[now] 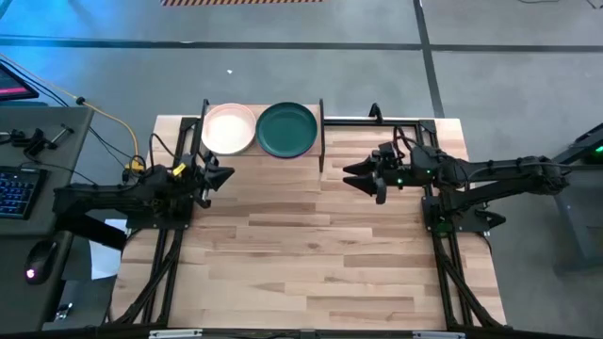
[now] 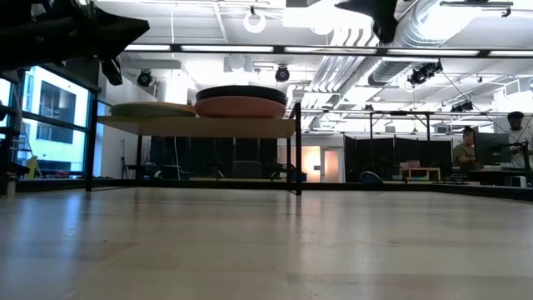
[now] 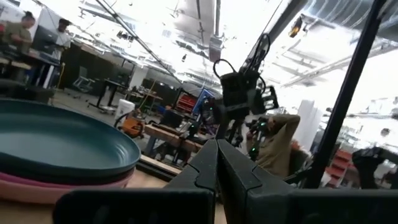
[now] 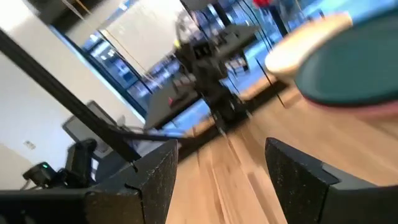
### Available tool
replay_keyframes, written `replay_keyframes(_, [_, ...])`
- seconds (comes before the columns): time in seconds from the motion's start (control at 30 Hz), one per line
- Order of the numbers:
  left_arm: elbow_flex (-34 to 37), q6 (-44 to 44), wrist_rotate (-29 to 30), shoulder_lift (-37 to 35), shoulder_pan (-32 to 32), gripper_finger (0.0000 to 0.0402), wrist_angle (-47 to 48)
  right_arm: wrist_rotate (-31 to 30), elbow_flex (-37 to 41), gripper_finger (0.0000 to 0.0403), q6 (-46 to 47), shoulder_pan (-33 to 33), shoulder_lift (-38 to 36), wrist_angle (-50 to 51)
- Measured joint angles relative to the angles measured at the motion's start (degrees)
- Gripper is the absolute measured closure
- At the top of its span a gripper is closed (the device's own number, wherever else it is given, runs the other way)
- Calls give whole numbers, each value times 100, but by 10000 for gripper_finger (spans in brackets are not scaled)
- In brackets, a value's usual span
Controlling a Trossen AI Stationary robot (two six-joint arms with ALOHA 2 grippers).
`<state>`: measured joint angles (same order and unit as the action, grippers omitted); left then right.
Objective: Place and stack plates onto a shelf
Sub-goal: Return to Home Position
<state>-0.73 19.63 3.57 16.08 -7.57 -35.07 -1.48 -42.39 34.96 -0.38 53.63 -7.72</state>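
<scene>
Shelf [image 2: 196, 126] stands at the far edge of the bench [image 1: 311, 254], btwn black posts [image 1: 322, 137]. Two piles on it, side by side: a pale plate [image 1: 229, 129] on the left-arm side and a dark teal plate [image 1: 287, 129] topping a stack next to it. From above only the top plates show; whatever is under them is hidden. Low view has the stack edge-on, a dark band over a pinkish one. The layers are hard to separate, so no. of plates can't be told. Left wrist view shows teal on top, a dark rim under it and pink at the bottom, w/ the stack cut off at the frame edge.

Left end effector [image 1: 215, 176] hangs above the bench just in front of the shelf's left post, fingers pressed together, nothing btwn them. Right end effector [image 1: 350, 175] hangs near the right post, fingers well apart, empty. In its wrist view the plates are blurred but easy to make out.
</scene>
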Motion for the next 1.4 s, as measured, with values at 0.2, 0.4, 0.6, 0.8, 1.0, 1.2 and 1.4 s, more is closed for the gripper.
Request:
replay_keyframes(0.2, [0, 412, 56, 0, -7, 401, -66, 284, 0, 179, -48, 75, -31, 935])
replay_keyframes(0.4, [0, 431, 367, 0, -7, 401, -20, 555, 4, 245, -407, 709, -254, 2071])
replay_keyframes(0.6, [2, 430, 448, 2, -7, 401, 97, 58, 17, 386, -696, 1541, -809, 2998])
replay_keyframes(0.8, [4, 428, 448, 2, -7, 401, 101, -740, 1354, 382, -339, 2121, -1765, 1584])
replay_keyframes(1.0, [4, 426, 448, 2, -7, 401, 101, -740, 2554, 399, -391, 1412, -2450, -202])
replay_keyframes(1.2, [4, 425, 448, -2, -7, 401, 119, -119, 3382, 402, -274, 825, -2961, -907])
replay_keyframes(1.4, [4, 423, 448, -135, -7, 401, 318, -136, 4080, 403, -675, 828, -3151, -2099])
